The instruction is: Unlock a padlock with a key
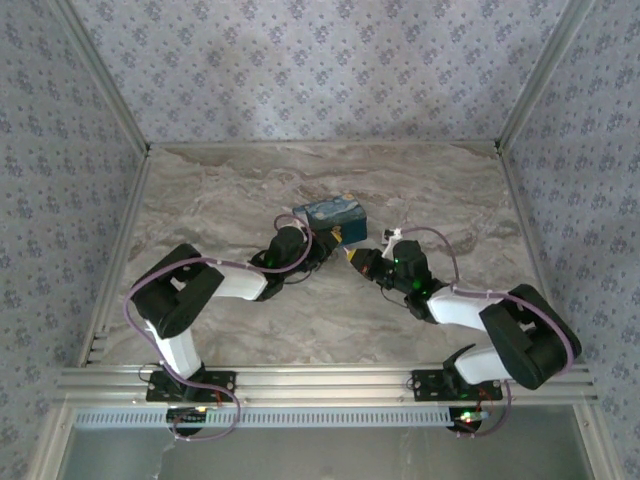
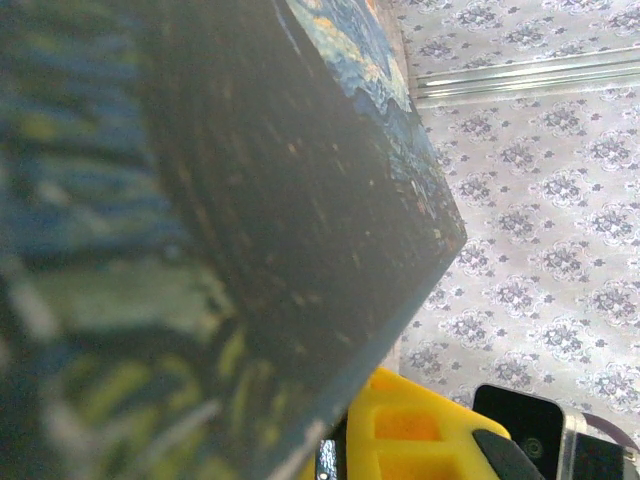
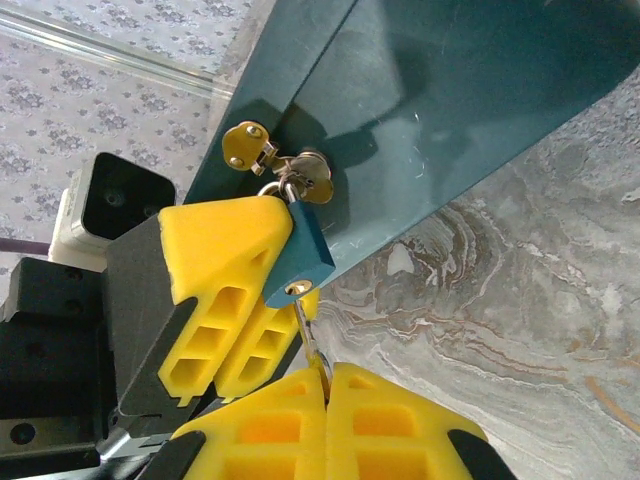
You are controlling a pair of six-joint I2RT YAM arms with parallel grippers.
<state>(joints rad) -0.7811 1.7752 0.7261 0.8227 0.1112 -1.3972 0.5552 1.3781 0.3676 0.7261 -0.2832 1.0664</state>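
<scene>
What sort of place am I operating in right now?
Probably a lab robot test cell, not a home: a marble-patterned tabletop boxed in by wallpapered panels on aluminium frame rails, with the left arm and right arm bolted at its near edge.

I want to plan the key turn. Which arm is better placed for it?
Right. The right gripper pinches the key, which sits in the padlock; the left gripper holds the padlock steady.
</scene>
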